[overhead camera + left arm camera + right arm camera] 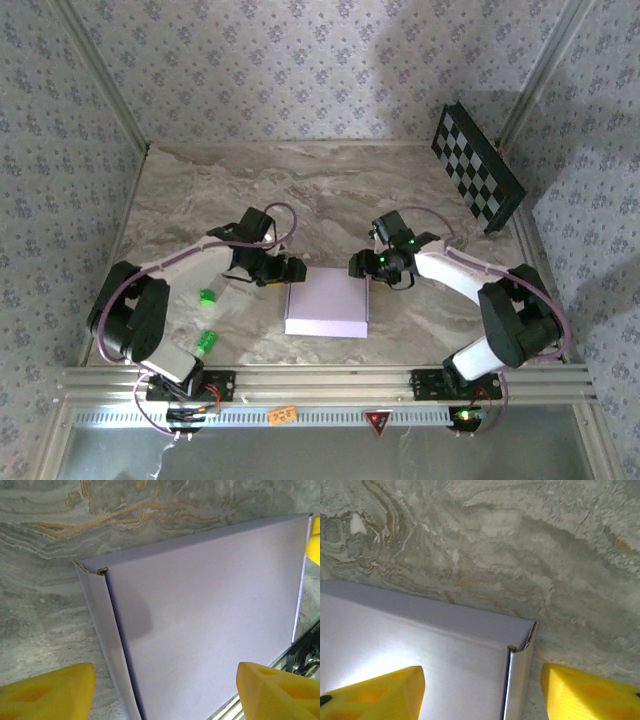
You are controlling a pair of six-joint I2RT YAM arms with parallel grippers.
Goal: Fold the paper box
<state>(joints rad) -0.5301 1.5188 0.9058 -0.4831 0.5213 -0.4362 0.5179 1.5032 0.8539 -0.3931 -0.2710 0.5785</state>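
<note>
The paper box (327, 302) stands folded up into a shallow closed box, lavender face up, on the marble tabletop (200, 200), between the two arms and near the front edge. It is almost square, a little wider side to side in the overhead view, with its edges running square to the table's near edge. The left gripper (285, 272) is at the box's far left corner. Its yellow fingers (45, 692) are spread wide astride the side wall and clamp nothing. The right gripper (362, 265) is at the far right corner, its fingers (590, 692) also well apart, one over the lavender top and one over bare marble. Whether either gripper touches the cardboard cannot be told. A checkerboard panel (478, 168) leans against the back right wall.
</note>
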